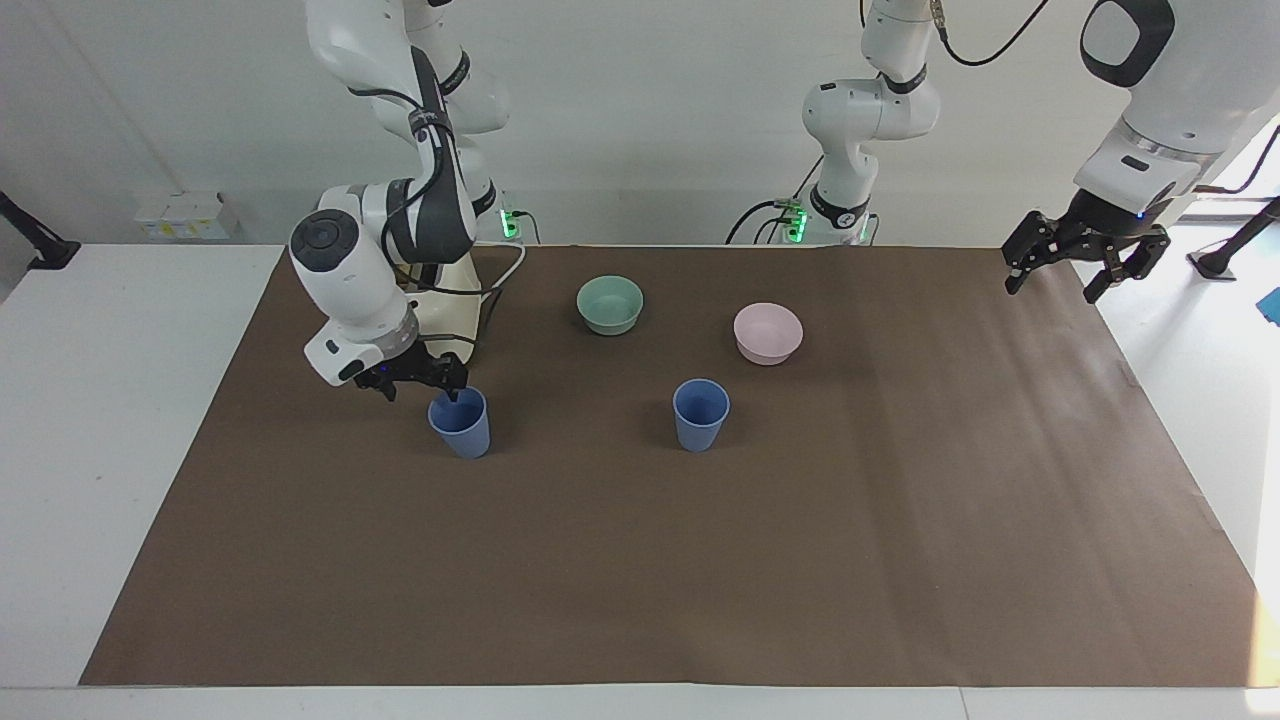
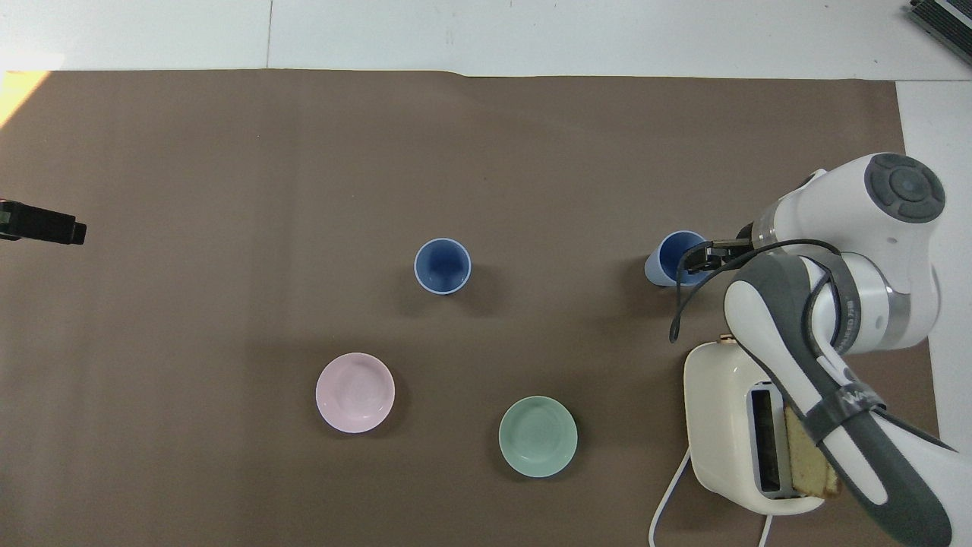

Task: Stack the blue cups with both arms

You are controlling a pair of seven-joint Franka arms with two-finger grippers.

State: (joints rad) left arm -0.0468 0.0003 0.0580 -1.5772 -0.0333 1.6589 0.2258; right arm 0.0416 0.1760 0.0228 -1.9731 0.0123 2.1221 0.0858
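Note:
Two blue cups stand upright and apart on the brown mat. One cup [image 1: 462, 428] [image 2: 672, 260] is toward the right arm's end, the other cup [image 1: 700, 415] [image 2: 442, 266] is near the middle. My right gripper [image 1: 420, 388] [image 2: 699, 256] is open and low at the first cup's rim. One finger is at or just inside the rim, the other outside it toward the right arm's end. My left gripper [image 1: 1058, 280] [image 2: 61, 226] is open and empty, raised over the mat's edge at the left arm's end.
A cream toaster [image 2: 721, 425] holding a bread slice stands nearer to the robots than the first cup, partly hidden by the right arm. A teal-green bowl [image 1: 610, 303] [image 2: 538, 436] and a pink bowl [image 1: 767, 332] [image 2: 355, 392] sit nearer to the robots than the middle cup.

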